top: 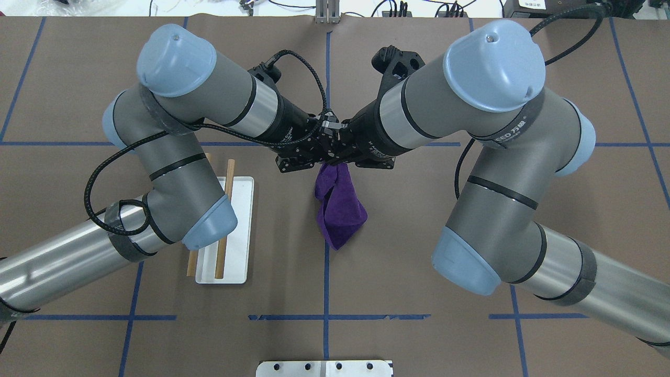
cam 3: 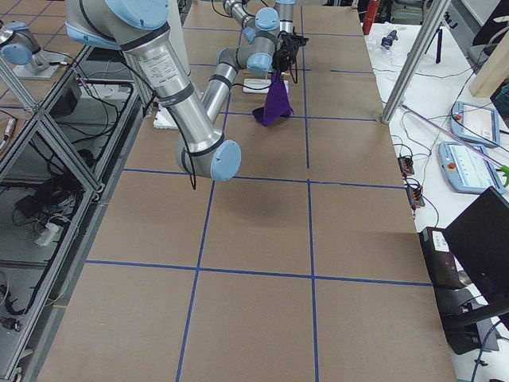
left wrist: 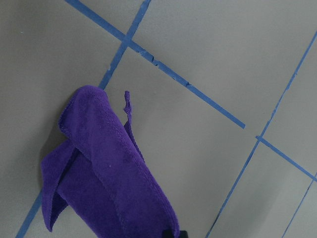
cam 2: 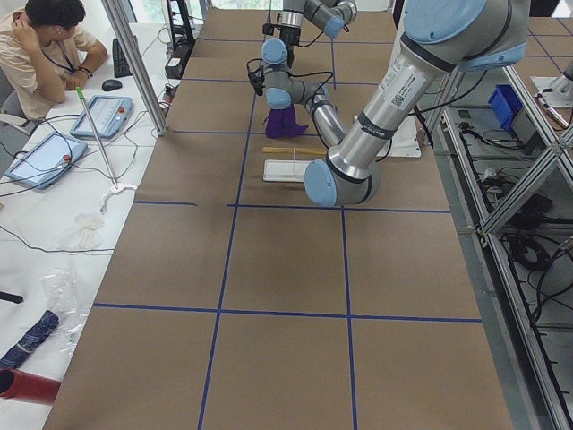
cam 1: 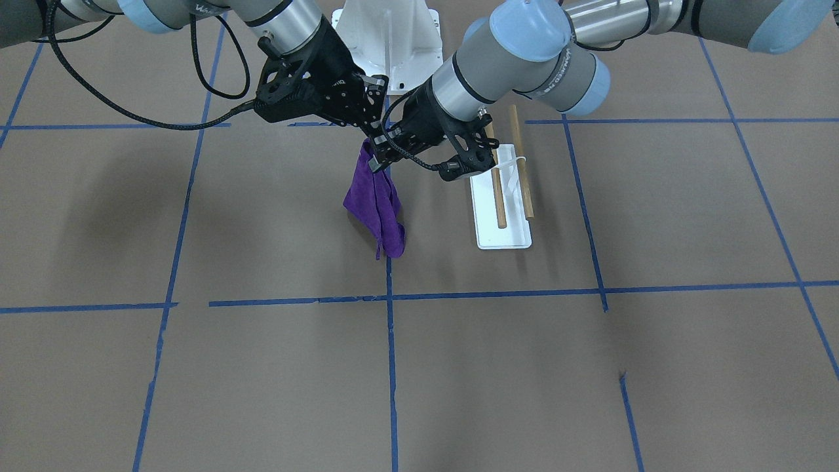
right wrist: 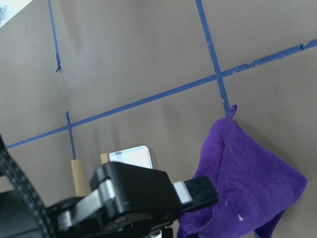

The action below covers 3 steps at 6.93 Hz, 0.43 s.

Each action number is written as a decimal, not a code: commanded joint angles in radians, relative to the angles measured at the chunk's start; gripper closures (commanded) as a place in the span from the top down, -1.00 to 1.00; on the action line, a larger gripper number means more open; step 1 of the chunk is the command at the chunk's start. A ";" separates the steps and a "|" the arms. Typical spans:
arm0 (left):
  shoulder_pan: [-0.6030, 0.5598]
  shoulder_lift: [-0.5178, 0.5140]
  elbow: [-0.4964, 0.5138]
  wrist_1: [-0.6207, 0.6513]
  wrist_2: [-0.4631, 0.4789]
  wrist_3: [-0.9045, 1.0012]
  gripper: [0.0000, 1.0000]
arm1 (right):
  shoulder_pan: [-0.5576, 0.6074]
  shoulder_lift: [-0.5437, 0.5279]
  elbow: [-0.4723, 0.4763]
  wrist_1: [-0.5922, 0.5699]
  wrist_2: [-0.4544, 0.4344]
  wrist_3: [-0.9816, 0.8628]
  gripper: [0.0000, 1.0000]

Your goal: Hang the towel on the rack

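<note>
The deep purple towel [cam 1: 377, 203] hangs bunched from the two grippers, which meet over the table's middle; its low tip is at or just above the table. It also shows in the overhead view [top: 340, 209], the left wrist view [left wrist: 104, 173] and the right wrist view [right wrist: 242, 183]. My left gripper [cam 1: 379, 154] [top: 323, 152] is shut on the towel's top edge. My right gripper [cam 1: 375, 108] [top: 339, 152] is right against it at the same spot, and its jaws are hidden. The rack [cam 1: 505, 239] [top: 243, 209], a white base with two wooden rods, stands apart on my left.
The brown table cover carries blue tape grid lines [cam 1: 390, 367]. The left arm's elbow [top: 209, 225] hangs over part of the rack. A white mount [cam 1: 387, 39] stands at the robot's base. An operator [cam 2: 45, 45] sits at a side table with tablets.
</note>
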 commanded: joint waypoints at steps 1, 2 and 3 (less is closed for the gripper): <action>0.000 -0.001 0.003 0.000 0.000 0.000 -1.00 | 0.004 -0.002 0.014 0.001 0.014 -0.001 1.00; 0.000 0.001 0.003 0.000 0.000 0.000 -1.00 | 0.004 -0.030 0.049 0.001 0.014 -0.001 1.00; -0.001 0.001 0.003 0.000 0.000 0.000 -1.00 | 0.006 -0.086 0.110 0.001 0.025 -0.002 1.00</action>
